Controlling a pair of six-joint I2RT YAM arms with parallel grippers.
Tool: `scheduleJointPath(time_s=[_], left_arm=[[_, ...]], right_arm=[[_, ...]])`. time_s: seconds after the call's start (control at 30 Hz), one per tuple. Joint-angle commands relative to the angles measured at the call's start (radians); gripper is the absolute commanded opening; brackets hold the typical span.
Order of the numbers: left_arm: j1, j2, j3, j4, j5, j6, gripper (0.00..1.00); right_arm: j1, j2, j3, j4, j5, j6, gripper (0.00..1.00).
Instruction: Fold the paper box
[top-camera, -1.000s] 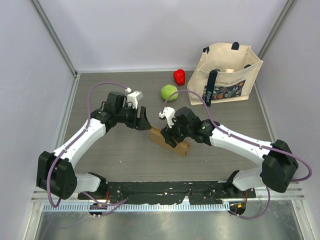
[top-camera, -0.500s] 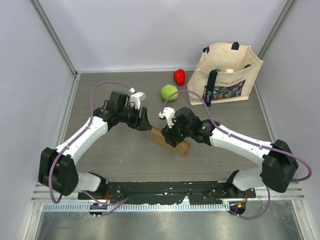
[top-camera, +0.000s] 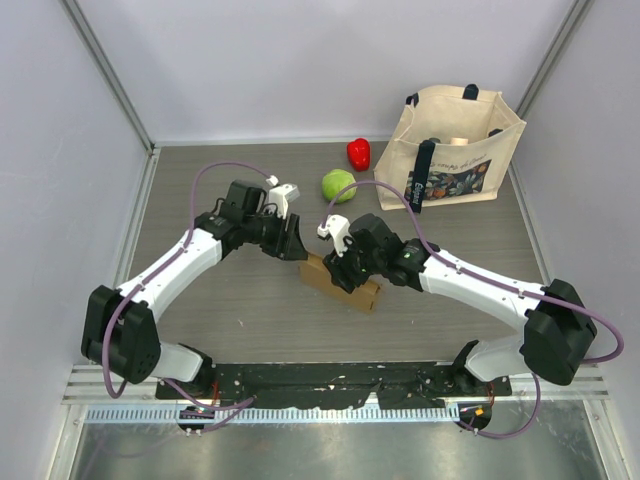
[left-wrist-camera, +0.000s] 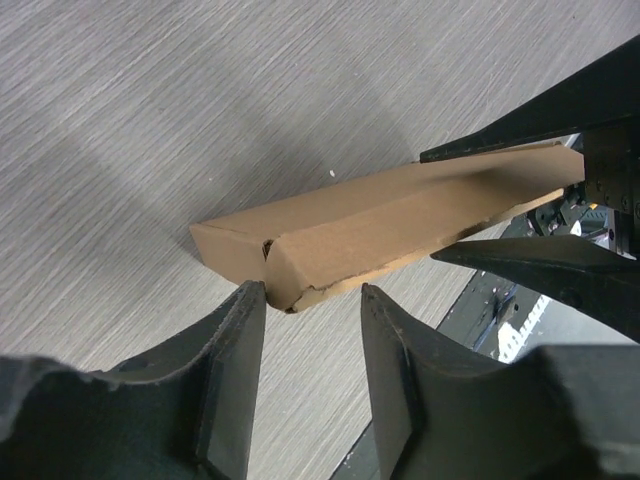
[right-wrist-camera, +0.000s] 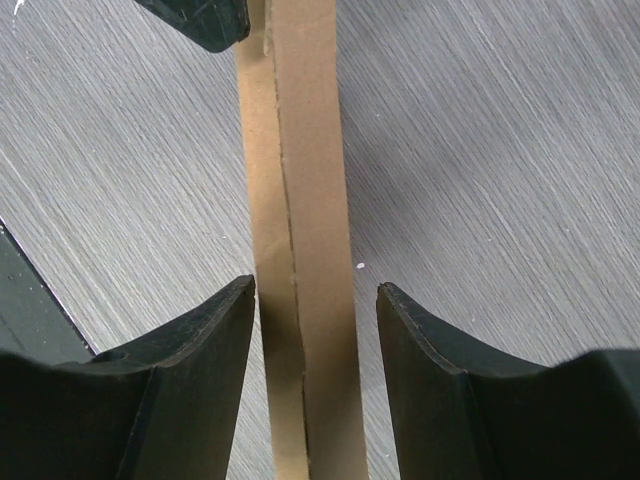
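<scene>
Straddling the cardboard mailer box (left-wrist-camera: 380, 215), left end effector (left-wrist-camera: 312, 295) and right end effector (right-wrist-camera: 315, 290) were held half-open, unclamped, apparently to pinch its folds.

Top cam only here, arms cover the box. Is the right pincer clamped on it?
Observer: No. Right wrist view: the right pincer straddles the paper box, jaws open, bare table visible beside one finger.
Operator: Left one?
Observer: Left wrist view: the left pincer is open too, the box's end right at its fingertips.
Operator: Box flat?
Observer: No, it stands up with some depth; the layers gape slightly at that end.
</scene>
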Motion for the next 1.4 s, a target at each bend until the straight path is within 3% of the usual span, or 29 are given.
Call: scheduleJointPath(time_s=[0.0, 0.1, 0.43, 0.5, 0.57, 0.7, 0.93, 1.37], left_arm=[[-0.008, -0.04, 0.032, 0.044, 0.047, -0.008, 0.43], [-0.014, -0.049, 0.038, 0.033, 0.034, -0.006, 0.36], [-0.022, -0.079, 0.036, -0.004, -0.005, -0.014, 0.29], [-0.029, -0.078, 0.038, -0.008, -0.017, -0.014, 0.29], [-0.04, -0.079, 0.039, -0.021, -0.063, -0.002, 0.36], [-0.058, -0.096, 0.044, -0.051, -0.164, 0.047, 0.38], [-0.072, -0.121, 0.015, -0.03, -0.232, 0.12, 0.45], [-0.098, -0.024, 0.084, -0.025, -0.212, 0.121, 0.37]], right_arm=[[0.0, 0.008, 0.017, 0.031, -0.011, -0.007, 0.56], [0.003, 0.017, 0.02, 0.034, 0.006, -0.007, 0.56], [0.006, 0.031, 0.019, 0.045, 0.026, -0.004, 0.54], [0.006, 0.034, 0.019, 0.05, 0.032, -0.003, 0.54], [0.007, 0.032, 0.02, 0.051, 0.035, -0.003, 0.54], [0.007, 0.022, 0.017, 0.051, 0.04, -0.001, 0.53], [0.01, 0.006, 0.014, 0.044, 0.054, -0.007, 0.63], [0.018, 0.017, 0.023, 0.04, 0.043, -0.018, 0.63]])
